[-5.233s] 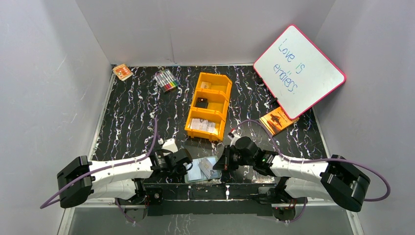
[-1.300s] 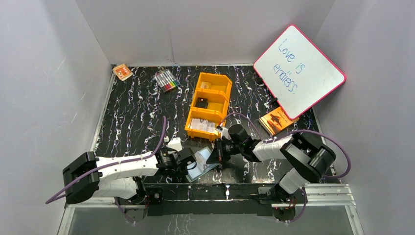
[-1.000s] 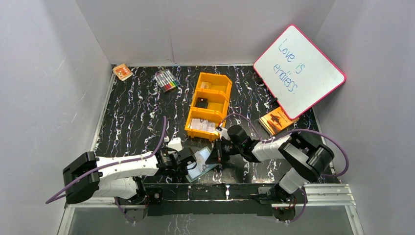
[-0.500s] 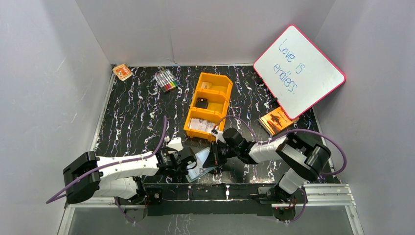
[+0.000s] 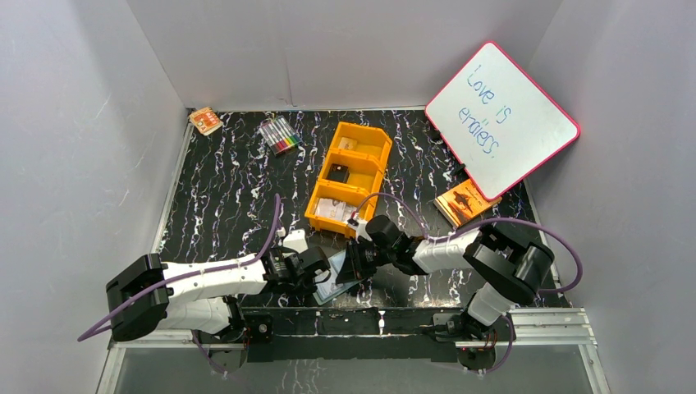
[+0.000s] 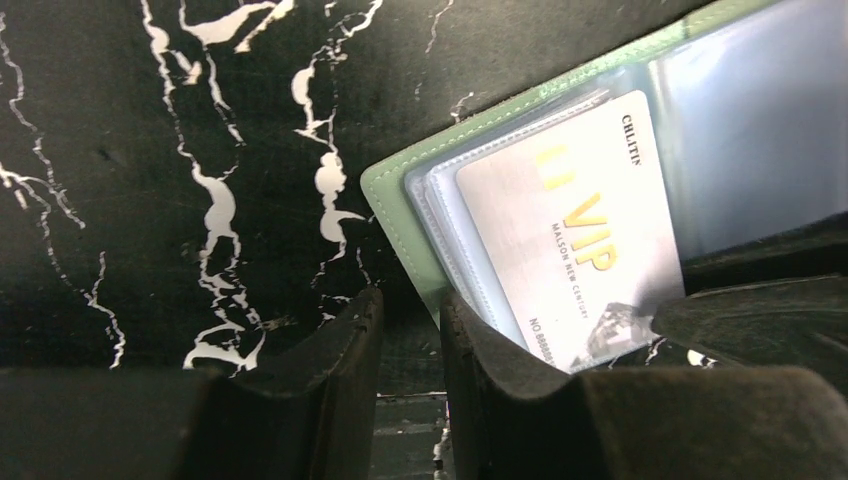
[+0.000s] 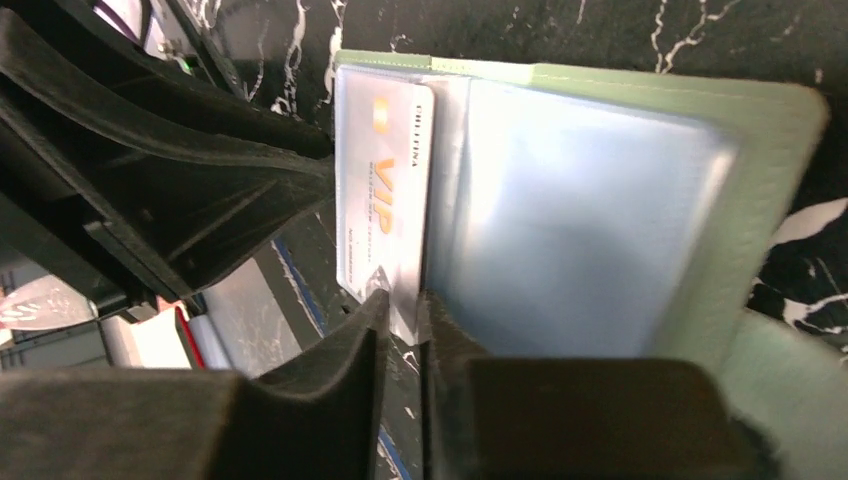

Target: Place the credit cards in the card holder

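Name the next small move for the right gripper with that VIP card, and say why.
Probably push the card further into the clear pocket of the card holder: its near end still sticks out between the right gripper fingers, while the left gripper pins the holder's green edge.

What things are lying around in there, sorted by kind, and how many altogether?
Green wallet: 1
Silver VIP card: 1
Orange tray: 1
Whiteboard: 1
Marker pack: 1
Orange booklet: 1
Small orange box: 1
Total: 7
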Robot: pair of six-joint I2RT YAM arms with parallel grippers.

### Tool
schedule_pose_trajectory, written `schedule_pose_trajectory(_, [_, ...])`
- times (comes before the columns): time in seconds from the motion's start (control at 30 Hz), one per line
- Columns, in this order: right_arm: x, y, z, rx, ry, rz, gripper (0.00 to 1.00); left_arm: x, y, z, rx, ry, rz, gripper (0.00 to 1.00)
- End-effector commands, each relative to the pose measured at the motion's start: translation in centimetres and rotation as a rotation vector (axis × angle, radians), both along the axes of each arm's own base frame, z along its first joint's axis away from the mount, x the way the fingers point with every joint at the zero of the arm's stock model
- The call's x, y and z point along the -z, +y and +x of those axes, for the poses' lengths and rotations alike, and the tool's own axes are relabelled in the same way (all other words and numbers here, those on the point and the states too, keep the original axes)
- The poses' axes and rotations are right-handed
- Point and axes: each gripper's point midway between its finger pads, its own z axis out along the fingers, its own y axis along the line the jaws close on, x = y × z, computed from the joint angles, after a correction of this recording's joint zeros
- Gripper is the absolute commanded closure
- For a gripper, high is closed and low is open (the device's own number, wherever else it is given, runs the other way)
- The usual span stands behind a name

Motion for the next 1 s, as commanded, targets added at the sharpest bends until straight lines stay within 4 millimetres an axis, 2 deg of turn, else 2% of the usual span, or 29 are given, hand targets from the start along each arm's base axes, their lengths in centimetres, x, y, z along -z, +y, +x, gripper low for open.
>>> schedule_pose_trajectory(0.0, [-1.0,0.1,-0.3,-0.016,-0.034,0.008,0.69,1.2,0.4,-0.4,-0.01,0.022,0.005,0.74])
schedule_pose_trajectory(0.13, [-1.0,0.2,-0.5,-0.022,-0.036,0.007,0.61,1.0,0.2,-0.3,-0.008,0.016,-0.004,0.74])
schedule_pose_trajectory(0.4, [-1.7,1.2,-1.5,-0.08,-0.052,0.014,0.59,0.3,-0.9,0.3,0.022,-0.004,-0.022,0.74])
schedule_pose_trajectory(0.53, [-2.1,1.1,-1.3,-0.067,-0.072,-0.017,0.59,-0.1,-1.1,0.6,0.028,-0.015,-0.014,0.74])
schedule_pose_trajectory(0.63, [-2.8,-0.1,-0.4,-0.006,-0.114,-0.072,0.54,-0.4,-0.3,0.7,0.01,-0.028,0.009,0.73])
schedule_pose_trajectory(0.73, [-3.9,-1.8,0.2,0.049,-0.152,-0.135,0.43,-0.8,0.5,0.8,-0.012,-0.045,0.006,0.71])
schedule_pose_trajectory(0.83, [-4.8,-3.9,0.7,0.092,-0.196,-0.212,0.36,-1.2,1.2,0.7,-0.029,-0.059,0.001,0.67])
schedule_pose_trajectory(0.97, [-5.5,-7.4,2.3,0.199,-0.278,-0.344,0.29,-2.0,2.0,0.7,-0.051,-0.074,0.0,0.62])
